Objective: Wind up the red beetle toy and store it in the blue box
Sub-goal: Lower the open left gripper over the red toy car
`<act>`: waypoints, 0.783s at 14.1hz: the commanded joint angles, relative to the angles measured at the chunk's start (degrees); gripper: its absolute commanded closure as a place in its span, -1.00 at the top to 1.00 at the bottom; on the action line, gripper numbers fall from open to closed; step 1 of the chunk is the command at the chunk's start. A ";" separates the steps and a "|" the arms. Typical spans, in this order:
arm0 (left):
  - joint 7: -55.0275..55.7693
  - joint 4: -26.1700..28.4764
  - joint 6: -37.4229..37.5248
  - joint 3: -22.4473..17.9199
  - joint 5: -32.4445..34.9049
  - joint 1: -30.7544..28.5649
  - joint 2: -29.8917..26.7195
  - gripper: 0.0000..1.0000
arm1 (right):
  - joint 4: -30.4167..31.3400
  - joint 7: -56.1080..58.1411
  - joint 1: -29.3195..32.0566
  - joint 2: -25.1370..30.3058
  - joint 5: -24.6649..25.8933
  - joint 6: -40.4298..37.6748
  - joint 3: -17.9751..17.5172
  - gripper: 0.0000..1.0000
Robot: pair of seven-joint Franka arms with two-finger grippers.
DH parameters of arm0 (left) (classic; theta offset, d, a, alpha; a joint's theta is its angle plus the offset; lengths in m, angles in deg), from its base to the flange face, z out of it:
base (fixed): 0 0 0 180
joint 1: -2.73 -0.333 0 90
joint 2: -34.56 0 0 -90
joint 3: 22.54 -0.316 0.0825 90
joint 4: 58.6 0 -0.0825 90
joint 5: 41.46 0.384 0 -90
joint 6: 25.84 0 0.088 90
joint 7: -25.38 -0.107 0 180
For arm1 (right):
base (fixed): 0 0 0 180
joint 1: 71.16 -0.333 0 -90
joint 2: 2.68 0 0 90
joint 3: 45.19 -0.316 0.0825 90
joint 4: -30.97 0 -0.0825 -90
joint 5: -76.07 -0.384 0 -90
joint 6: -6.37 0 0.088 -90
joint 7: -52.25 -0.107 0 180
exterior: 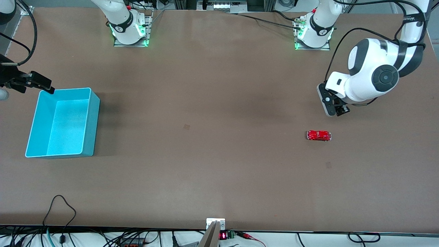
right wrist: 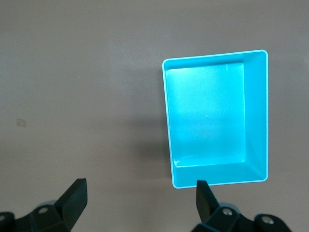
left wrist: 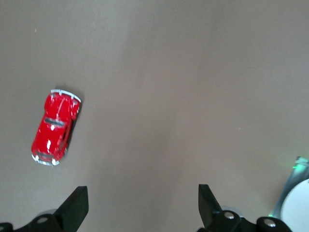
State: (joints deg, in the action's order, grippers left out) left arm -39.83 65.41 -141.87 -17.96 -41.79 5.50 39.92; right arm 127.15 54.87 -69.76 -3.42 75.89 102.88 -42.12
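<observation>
The red beetle toy (exterior: 319, 135) stands on its wheels on the brown table toward the left arm's end, and it also shows in the left wrist view (left wrist: 54, 128). My left gripper (exterior: 337, 110) hangs open over bare table beside the toy, with nothing between its fingers (left wrist: 142, 189). The blue box (exterior: 67, 123) sits empty toward the right arm's end, its floor bare (right wrist: 207, 116). My right gripper (exterior: 41, 84) is open over the table by one corner of the box, holding nothing (right wrist: 140, 184).
Both arm bases (exterior: 128, 29) (exterior: 313, 34) stand along the table edge farthest from the front camera. Cables (exterior: 58, 209) and a small mount (exterior: 215, 224) lie at the edge nearest that camera. Wide bare tabletop (exterior: 205, 137) lies between toy and box.
</observation>
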 commanded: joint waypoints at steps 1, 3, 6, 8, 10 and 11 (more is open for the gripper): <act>-8.23 0.54 -5.41 0.25 -0.81 -0.04 2.97 1.00 | -0.82 0.11 0.70 -0.31 0.27 -0.01 -0.43 1.00; -12.13 0.45 -8.24 0.34 -0.81 -0.04 4.83 1.00 | -0.91 0.11 0.62 -0.31 0.27 0.17 -0.43 1.00; -12.40 0.53 -11.22 0.34 -0.81 -0.04 6.50 1.00 | -0.82 0.11 0.70 -0.31 0.19 0.17 -0.43 1.00; -12.66 0.53 -16.22 0.43 -0.81 -0.04 9.13 1.00 | -0.91 0.11 0.70 -0.31 0.27 0.17 -0.43 1.00; -12.40 0.10 -18.17 1.48 -0.81 -0.04 10.63 1.00 | -0.82 0.11 0.70 -0.31 0.27 0.35 -0.43 1.00; -12.31 0.09 -20.09 2.00 -0.81 0.05 11.77 1.00 | -0.82 0.11 0.79 -0.40 0.19 0.43 -0.43 1.00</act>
State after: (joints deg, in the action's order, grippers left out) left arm -50.79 66.22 -159.51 -17.10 -41.79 5.54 49.81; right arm 127.15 54.87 -69.71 -3.50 75.89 103.25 -42.11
